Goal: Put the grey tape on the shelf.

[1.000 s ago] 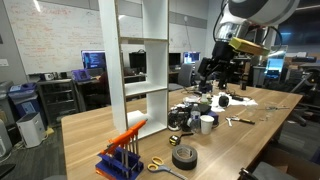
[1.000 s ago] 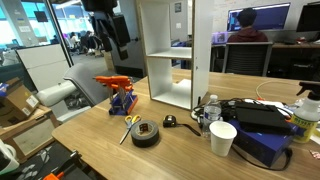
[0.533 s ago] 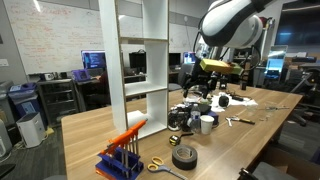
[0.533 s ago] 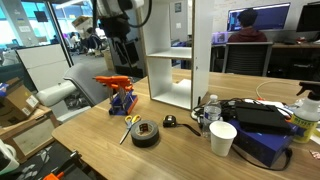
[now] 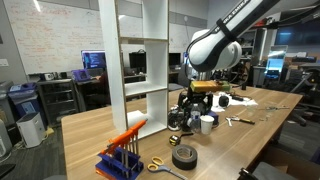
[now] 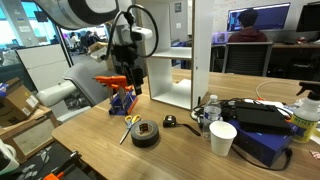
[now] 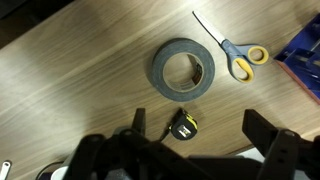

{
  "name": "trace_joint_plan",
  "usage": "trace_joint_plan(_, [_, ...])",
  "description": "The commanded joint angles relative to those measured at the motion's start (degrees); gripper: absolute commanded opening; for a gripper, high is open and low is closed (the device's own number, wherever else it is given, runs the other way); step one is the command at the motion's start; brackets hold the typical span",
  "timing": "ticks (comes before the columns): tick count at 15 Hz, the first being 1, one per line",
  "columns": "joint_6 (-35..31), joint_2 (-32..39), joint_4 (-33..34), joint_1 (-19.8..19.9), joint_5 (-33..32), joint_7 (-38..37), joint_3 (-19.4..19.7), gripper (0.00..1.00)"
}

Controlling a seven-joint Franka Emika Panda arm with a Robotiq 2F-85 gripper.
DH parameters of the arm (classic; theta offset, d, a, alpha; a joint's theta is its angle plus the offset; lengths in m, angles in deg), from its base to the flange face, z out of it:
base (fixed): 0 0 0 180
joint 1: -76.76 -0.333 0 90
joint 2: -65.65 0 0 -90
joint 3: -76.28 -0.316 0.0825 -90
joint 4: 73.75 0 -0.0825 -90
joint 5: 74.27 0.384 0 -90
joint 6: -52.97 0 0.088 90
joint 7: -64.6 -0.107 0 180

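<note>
No writing can be read. In an exterior view, the whiteboard (image 5: 60, 40) at ten o'clock carries faint handwriting, too small to make out. A sheet (image 6: 178, 8) at twelve o'clock on the shelf (image 6: 165, 32) is blurred.

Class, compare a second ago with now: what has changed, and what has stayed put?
The arm has swung lower and towards the grey tape, so the open gripper now hangs over the table near it, holding nothing. The tape, scissors, white cup and shelf have not moved.
</note>
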State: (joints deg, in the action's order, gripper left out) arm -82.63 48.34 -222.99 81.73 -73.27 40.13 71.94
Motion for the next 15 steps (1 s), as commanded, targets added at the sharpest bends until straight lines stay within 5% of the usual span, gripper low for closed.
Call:
trace_joint_plan(1, [-1.66, 5.20, 2.21, 0.44, -3.46, -4.20, -1.01, 1.00])
trace_joint_plan(15, [-14.43, 19.96, 3.75, -2.19, 0.49, -0.54, 1.63, 1.00])
